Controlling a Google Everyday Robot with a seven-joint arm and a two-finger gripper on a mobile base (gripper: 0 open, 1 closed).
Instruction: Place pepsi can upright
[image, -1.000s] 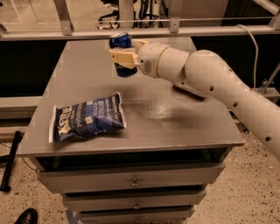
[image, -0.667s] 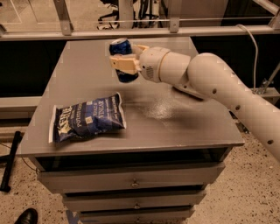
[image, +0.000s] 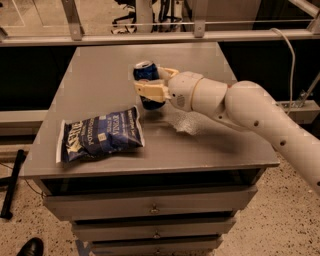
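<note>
Nearly upright, dark blue pepsi can, silver top up, clamped by pincer at table middle.

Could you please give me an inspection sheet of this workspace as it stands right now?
Surface: grey table on a drawer unit.
Job's things: pepsi can roughly upright, silver top facing up, near the table's middle; cannot tell whether its base touches the table.
Clutter: blue chip bag lying flat at front left, apart from the can.
Grippers: gripper closed around the can, arm reaching in from the right.
Cables: one pale cable right of the table.
Surroundings: metal rail behind; black shoe on the speckled floor.
</note>
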